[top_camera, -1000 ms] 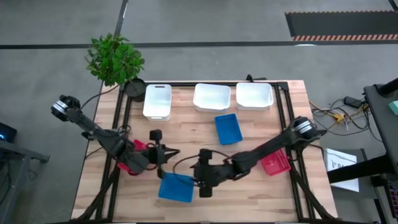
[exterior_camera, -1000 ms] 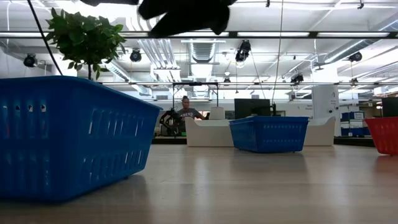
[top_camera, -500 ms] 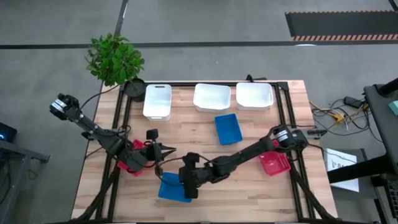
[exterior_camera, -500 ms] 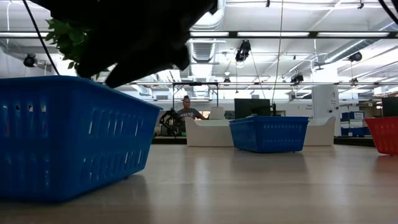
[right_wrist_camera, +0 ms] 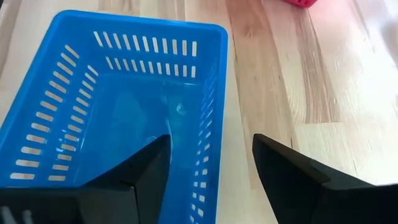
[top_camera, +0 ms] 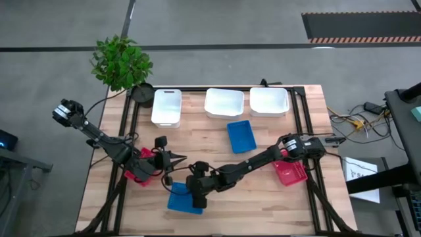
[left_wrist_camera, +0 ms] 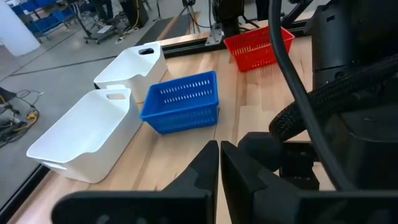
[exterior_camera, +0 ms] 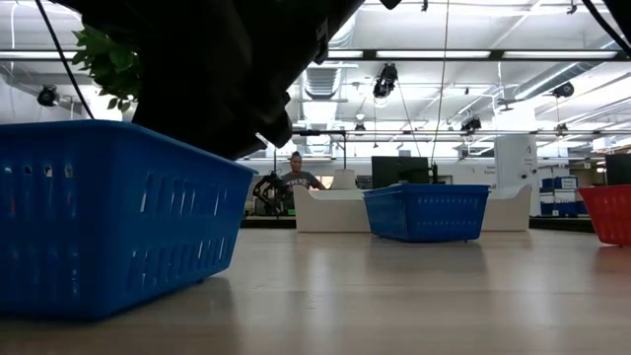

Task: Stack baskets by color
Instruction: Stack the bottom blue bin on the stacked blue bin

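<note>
Over the near blue slotted plastic basket (right_wrist_camera: pixel 118 118) at the front edge of the wooden table (top_camera: pixel 217 141), the right gripper (right_wrist_camera: pixel 211 165) hangs with its fingers spread wide, one finger above the basket's interior and the other outside its long wall, so the wall lies between them; nothing is gripped yet. Just beside it, the left gripper (left_wrist_camera: pixel 219 163) has its fingers pressed together, empty, pointing across the table from above a red basket (top_camera: pixel 139 166) at the left edge. A second blue slotted basket (top_camera: pixel 241 135) stands alone mid-table. Another red slotted basket (top_camera: pixel 291 172) sits at the right edge. Along the far edge three white smooth-walled plastic baskets (top_camera: pixel 222 103) stand side by side, apart. Judgement: sorting is at an early stage; no finished colour stack is visible, the blues are well apart, the reds lie at opposite edges, and the whites remain unstacked. A leafy potted plant (top_camera: pixel 122 62) stands off the far left corner.
</note>
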Robot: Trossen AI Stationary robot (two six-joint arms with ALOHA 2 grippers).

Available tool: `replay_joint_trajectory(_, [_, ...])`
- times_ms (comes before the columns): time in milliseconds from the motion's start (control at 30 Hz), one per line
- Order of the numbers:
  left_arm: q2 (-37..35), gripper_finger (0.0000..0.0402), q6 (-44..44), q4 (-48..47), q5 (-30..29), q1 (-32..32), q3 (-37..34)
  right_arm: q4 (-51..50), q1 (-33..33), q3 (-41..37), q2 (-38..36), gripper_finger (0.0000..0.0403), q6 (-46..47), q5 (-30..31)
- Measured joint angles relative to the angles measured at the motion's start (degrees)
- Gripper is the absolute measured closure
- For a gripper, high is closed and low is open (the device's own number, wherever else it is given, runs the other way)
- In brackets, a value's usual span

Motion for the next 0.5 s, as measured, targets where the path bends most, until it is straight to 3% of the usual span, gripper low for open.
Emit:
replay_joint_trajectory(200, [0.0, 0.0401, 0.02, 0.29, 0.0, 0.0, 0.03, -0.34, -0.44, -0.17, 0.22, 0.0219, -0.07, -0.1])
replay_joint_trajectory(500, [-0.45, 0.0401, -1.38, 0.37, -2.64, 0.0, 0.22, -0.4, -1.16, -1.01, 0.22, 0.0317, -1.25, -3.16])
